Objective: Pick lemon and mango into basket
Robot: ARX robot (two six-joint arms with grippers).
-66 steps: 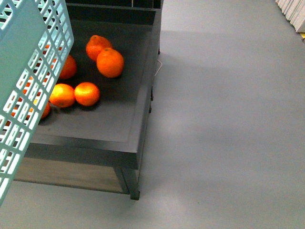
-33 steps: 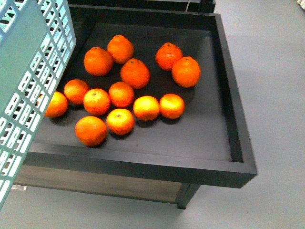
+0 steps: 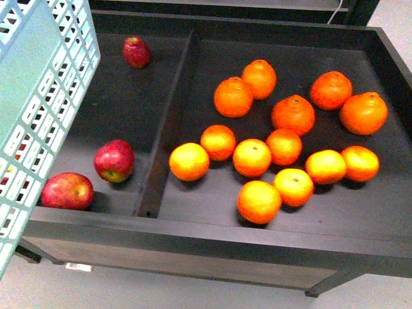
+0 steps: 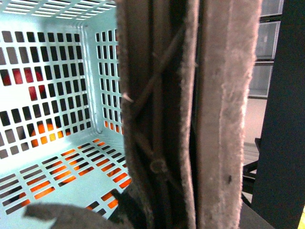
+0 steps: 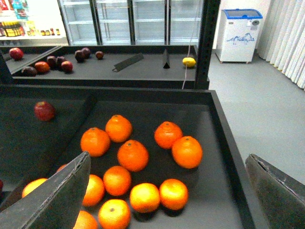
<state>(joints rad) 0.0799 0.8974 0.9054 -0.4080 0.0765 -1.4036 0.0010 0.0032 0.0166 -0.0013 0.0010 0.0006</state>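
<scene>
front view: basket (image 3: 35, 84) covers tray (image 3: 193, 233) l. edge

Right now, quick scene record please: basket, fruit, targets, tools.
basket: raised at left, visible inside empty
left compartment: three red apples
right compartment: tangerines
lemon: likely this yellow fruit on the far shelf
mango: not seen
right tool: open, empty, back from the tangerines
left tool: state unclear, basket handles block its view
</scene>
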